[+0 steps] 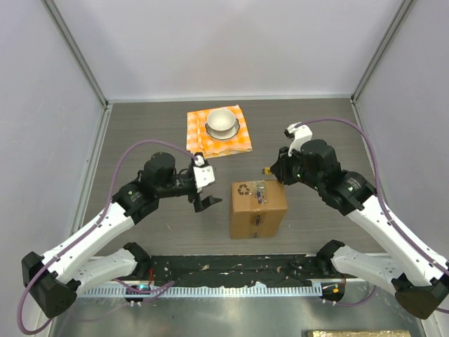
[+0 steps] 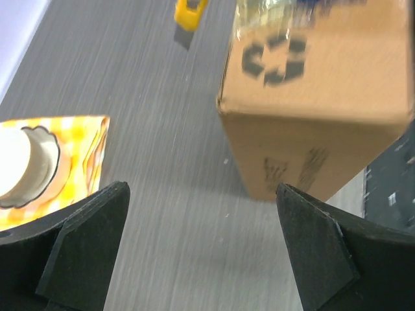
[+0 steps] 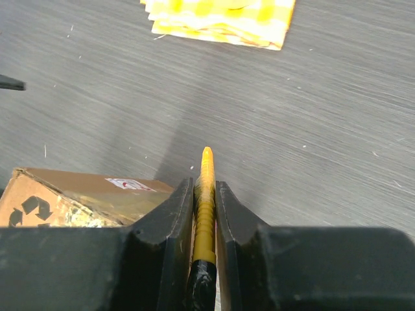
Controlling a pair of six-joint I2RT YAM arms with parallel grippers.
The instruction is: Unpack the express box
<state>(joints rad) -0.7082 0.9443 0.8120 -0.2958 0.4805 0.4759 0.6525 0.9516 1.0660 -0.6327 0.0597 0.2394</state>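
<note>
The express box (image 1: 257, 210), a brown carton with a recycling mark and glossy tape on top, stands near the middle of the table. My left gripper (image 1: 205, 200) hangs just left of it, open and holding nothing. In the left wrist view the express box (image 2: 318, 97) lies ahead on the right, beyond the left gripper (image 2: 201, 194). My right gripper (image 3: 205, 188) is shut on a yellow utility knife (image 3: 205, 168), whose tip points past the box's far corner (image 3: 84, 201). From above, the right gripper (image 1: 270, 170) hovers at the box's far right corner.
An orange checked napkin (image 1: 235, 140) with a white bowl (image 1: 222, 121) on it lies behind the box. The napkin (image 2: 71, 146) is also at the left of the left wrist view. A black strip (image 1: 224, 268) runs along the near edge. Grey walls close in the table.
</note>
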